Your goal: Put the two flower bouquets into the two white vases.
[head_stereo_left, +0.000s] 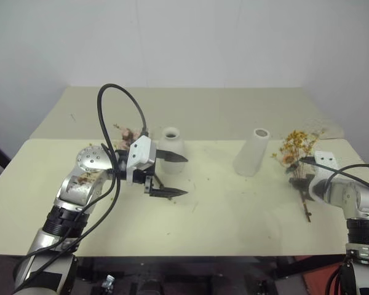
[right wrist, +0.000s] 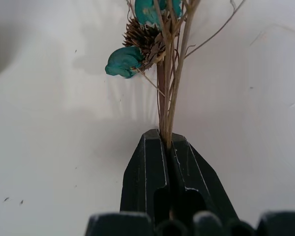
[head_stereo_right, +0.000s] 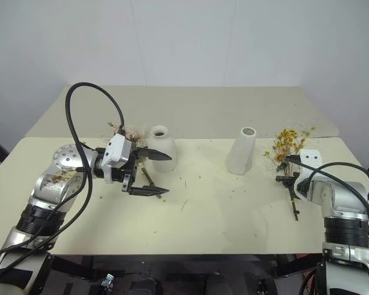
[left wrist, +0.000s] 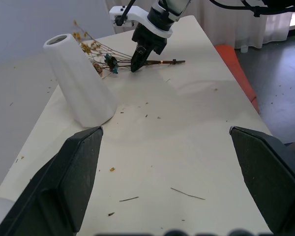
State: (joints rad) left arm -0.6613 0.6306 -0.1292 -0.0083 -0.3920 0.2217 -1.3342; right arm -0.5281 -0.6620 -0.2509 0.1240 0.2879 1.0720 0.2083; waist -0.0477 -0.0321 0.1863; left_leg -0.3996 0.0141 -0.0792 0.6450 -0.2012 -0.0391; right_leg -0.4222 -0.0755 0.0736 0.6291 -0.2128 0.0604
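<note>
left gripper (head_stereo_left: 172, 175) spread wide and empty; right gripper (left wrist: 137, 64) clenched on the yellow bouquet (head_stereo_left: 298, 145).

the left fingers are held apart just in front of the rounded vase (head_stereo_left: 171, 145), with the pink bouquet (head_stereo_left: 128, 136) lying just left of that vase. the tapered vase (head_stereo_left: 252, 152) stands well right of it. furthest right, the yellow bouquet's thin brown stems are pinched between the right fingers on the table (head_stereo_left: 221, 209).

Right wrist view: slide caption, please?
Right gripper fingers shut on the yellow bouquet's thin brown stems over the table.
</note>
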